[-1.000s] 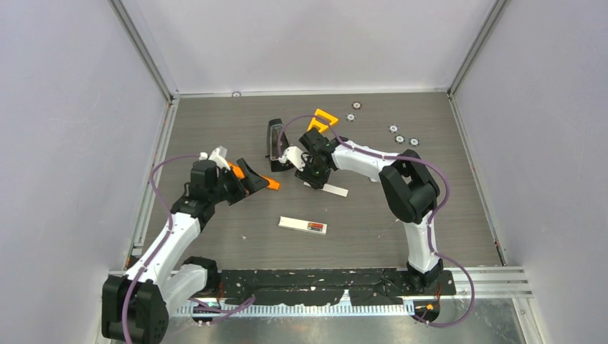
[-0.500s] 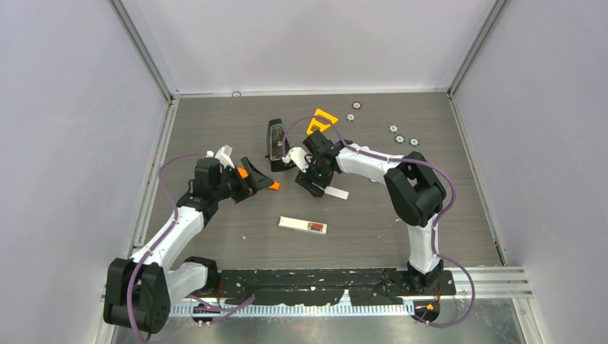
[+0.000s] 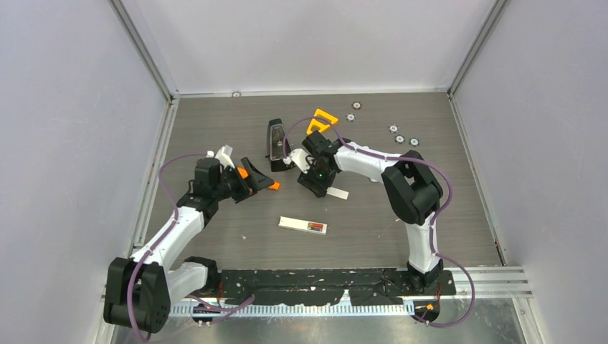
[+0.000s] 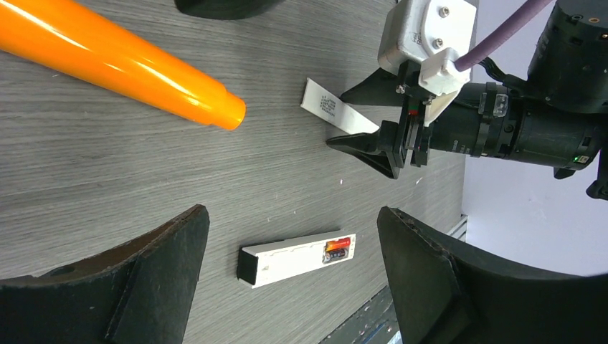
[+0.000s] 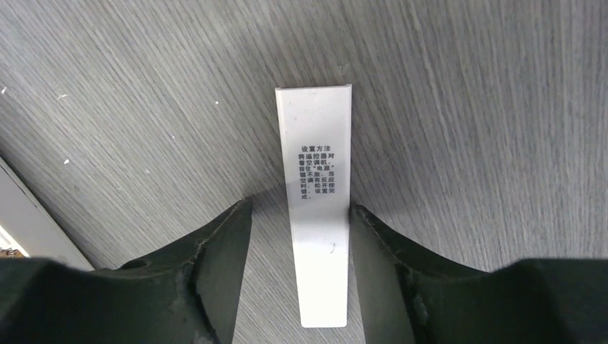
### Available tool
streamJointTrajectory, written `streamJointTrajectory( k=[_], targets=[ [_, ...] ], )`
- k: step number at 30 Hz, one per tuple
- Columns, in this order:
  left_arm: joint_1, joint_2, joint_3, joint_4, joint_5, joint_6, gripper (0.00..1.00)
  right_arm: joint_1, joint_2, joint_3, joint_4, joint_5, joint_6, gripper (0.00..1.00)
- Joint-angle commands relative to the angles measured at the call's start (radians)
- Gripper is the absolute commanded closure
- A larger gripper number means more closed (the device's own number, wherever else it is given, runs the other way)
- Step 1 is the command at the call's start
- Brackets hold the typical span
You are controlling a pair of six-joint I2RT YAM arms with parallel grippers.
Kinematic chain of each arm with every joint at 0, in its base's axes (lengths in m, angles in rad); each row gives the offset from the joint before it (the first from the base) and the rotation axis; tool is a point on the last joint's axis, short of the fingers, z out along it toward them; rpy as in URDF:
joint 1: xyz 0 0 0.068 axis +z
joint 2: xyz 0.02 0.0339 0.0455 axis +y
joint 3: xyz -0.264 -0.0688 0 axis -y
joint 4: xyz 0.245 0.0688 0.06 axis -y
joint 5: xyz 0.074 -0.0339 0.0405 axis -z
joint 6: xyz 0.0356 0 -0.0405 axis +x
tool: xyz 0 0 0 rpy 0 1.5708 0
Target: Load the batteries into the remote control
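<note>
The white remote control (image 3: pixel 297 224) (image 4: pixel 290 259) lies flat at the table's middle. Its battery bay at the right end is uncovered. An orange-red battery (image 4: pixel 340 244) and a dark battery (image 4: pixel 333 254) sit side by side in it. A thin white cover strip (image 3: pixel 336 192) (image 5: pixel 322 208) with printed text lies flat on the table, farther back. My right gripper (image 3: pixel 317 184) (image 5: pixel 301 209) straddles the strip with its jaws open; the right finger is against the strip's edge, the left finger stands off. My left gripper (image 3: pixel 261 179) (image 4: pixel 290 222) hovers open left of the remote, holding nothing.
A black remote-like bar (image 3: pixel 274 142) and a yellow triangular piece (image 3: pixel 323 119) lie at the back centre. Several silver discs (image 3: pixel 400 138) are scattered at the back right. An orange tapered piece (image 4: pixel 122 61) juts out by my left gripper. Metal rails edge the table.
My right gripper has opened and let go of the white cover strip, which now rests on the table. My left arm has barely moved.
</note>
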Motion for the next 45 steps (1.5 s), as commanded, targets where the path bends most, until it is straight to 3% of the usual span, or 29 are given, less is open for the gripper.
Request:
streamJointTrajectory(
  k=[1, 10, 20, 30, 32, 34, 38, 43, 45],
  targets=[
    [0.006, -0.006, -0.004, 0.04, 0.022, 0.001, 0.12, -0.002, 0.036, 0.035, -0.081, 0.018, 0.0, 0.46],
    [0.006, 0.023, -0.013, 0.064, 0.044, 0.008, 0.12, 0.03, 0.056, 0.022, -0.039, 0.057, 0.021, 0.53],
    [-0.025, 0.106, -0.036, 0.195, 0.078, -0.011, 0.12, 0.034, -0.102, -0.068, 0.137, 0.031, 0.076, 0.54],
    [-0.08, 0.21, -0.01, 0.281, 0.07, -0.022, 0.13, 0.034, -0.123, -0.09, 0.154, 0.043, 0.073, 0.58],
    [-0.084, 0.225, -0.01, 0.295, 0.068, -0.03, 0.14, 0.034, -0.117, -0.089, 0.148, 0.051, 0.065, 0.56],
    [-0.084, 0.233, -0.01, 0.3, 0.063, -0.034, 0.14, 0.035, -0.109, -0.085, 0.138, 0.054, 0.061, 0.46],
    [-0.084, 0.234, -0.012, 0.299, 0.057, -0.034, 0.15, 0.034, -0.078, -0.068, 0.1, 0.05, 0.048, 0.33],
    [-0.085, 0.231, -0.011, 0.295, 0.049, -0.033, 0.15, 0.034, -0.028, -0.041, 0.054, 0.039, 0.04, 0.34],
    [-0.085, 0.23, -0.01, 0.29, 0.048, -0.032, 0.15, 0.035, 0.006, -0.024, 0.032, 0.027, 0.039, 0.4]
  ],
)
